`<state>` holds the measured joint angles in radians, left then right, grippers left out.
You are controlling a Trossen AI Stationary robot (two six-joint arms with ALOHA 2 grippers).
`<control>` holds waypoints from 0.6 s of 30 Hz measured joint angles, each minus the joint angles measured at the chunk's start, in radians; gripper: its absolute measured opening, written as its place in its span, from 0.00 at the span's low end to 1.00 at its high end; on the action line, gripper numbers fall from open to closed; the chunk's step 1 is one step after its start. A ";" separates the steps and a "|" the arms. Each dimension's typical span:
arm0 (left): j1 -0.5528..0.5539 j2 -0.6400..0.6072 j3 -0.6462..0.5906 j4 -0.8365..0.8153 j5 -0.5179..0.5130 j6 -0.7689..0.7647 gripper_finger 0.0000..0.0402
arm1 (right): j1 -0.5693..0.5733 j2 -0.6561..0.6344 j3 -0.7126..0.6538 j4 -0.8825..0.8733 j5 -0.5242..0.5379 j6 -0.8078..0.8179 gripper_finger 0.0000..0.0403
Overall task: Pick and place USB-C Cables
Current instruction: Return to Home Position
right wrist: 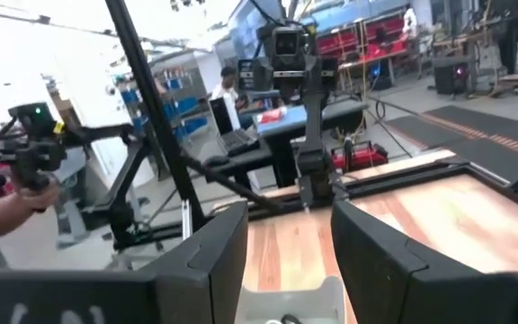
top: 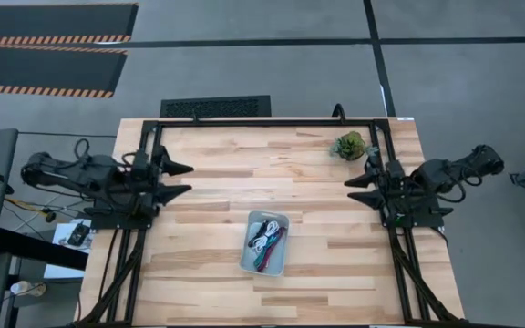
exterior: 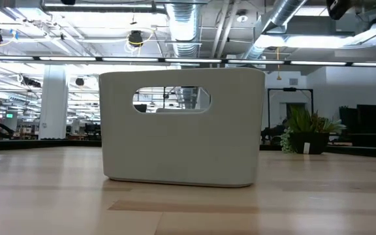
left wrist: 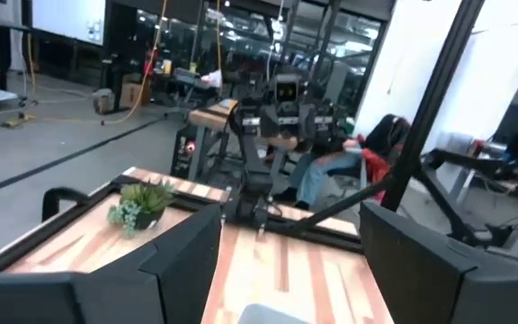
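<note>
The USB-C cables lie bundled inside a light grey tray (top: 244, 258) in the middle of the table: a black one (top: 261, 226), a white one (top: 262, 242), a magenta-red one (top: 275, 240) and a teal-blue one (top: 266, 261). In the low view the tray's wall (exterior: 181, 143), with its handle cut-out, hides them. My left gripper (top: 188, 179) hovers open near the table's left edge, pointing toward the centre. My right gripper (top: 355, 182) hovers open near the right edge, facing inward. Both are well clear of the tray, whose rim (left wrist: 272, 314) (right wrist: 317, 297) shows between each gripper's fingers.
A small green leafy plant (top: 349, 145) (exterior: 305, 134) (left wrist: 140, 205) stands near the far right corner, close to the right arm. A black frame borders the table's far edge and sides. Bare wood surrounds the tray. A person's hand (right wrist: 12, 207) holding a device shows beyond the table.
</note>
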<state>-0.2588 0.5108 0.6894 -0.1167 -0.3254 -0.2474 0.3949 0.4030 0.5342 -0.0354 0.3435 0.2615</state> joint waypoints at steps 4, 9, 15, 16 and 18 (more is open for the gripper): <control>0.004 0.009 -0.027 0.001 -0.043 -0.019 0.63 | 0.033 0.007 0.000 -0.010 -0.003 -0.072 0.47; 0.005 -0.035 -0.027 0.014 0.012 0.046 0.63 | 0.053 -0.072 0.000 -0.021 0.001 -0.114 0.46; 0.005 -0.135 -0.026 -0.012 0.032 0.053 0.63 | 0.077 -0.165 0.000 -0.080 0.000 -0.136 0.45; 0.005 -0.148 -0.026 -0.016 0.032 0.048 0.63 | 0.078 -0.175 0.000 -0.087 0.000 -0.140 0.46; 0.005 -0.176 -0.026 -0.037 0.033 0.035 0.63 | 0.077 -0.193 0.000 -0.105 0.000 -0.139 0.46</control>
<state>-0.2539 0.3348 0.6639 -0.1537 -0.2923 -0.2122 0.4723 0.2097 0.5343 -0.1401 0.3431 0.1220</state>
